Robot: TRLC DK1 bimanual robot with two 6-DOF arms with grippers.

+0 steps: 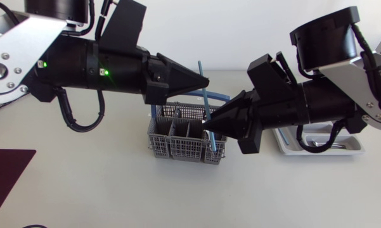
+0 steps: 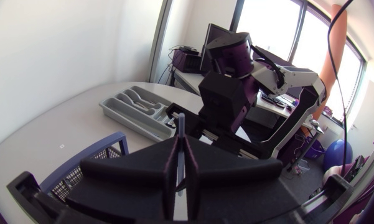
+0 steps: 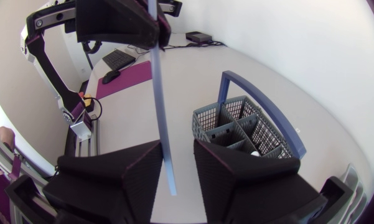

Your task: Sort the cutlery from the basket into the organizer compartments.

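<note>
A thin blue cutlery handle [image 1: 205,101] stands almost upright over the grey basket [image 1: 177,147]. My left gripper [image 1: 206,81] is shut on its upper part, as the left wrist view shows with the handle [image 2: 181,134] pinched between the fingers. My right gripper [image 1: 207,126] sits lower on the same handle [image 3: 162,112], just above the basket [image 3: 236,127]. Its fingers [image 3: 121,171] stand a little apart around the handle, with a gap on one side. The utensil's working end cannot be made out. The grey organizer [image 1: 342,147] lies under my right arm.
The basket has a blue hoop handle [image 3: 261,102] and several compartments, with some cutlery inside. The organizer [image 2: 137,107] lies beyond the basket in the left wrist view. A dark purple mat [image 1: 3,174] covers the table's front left corner.
</note>
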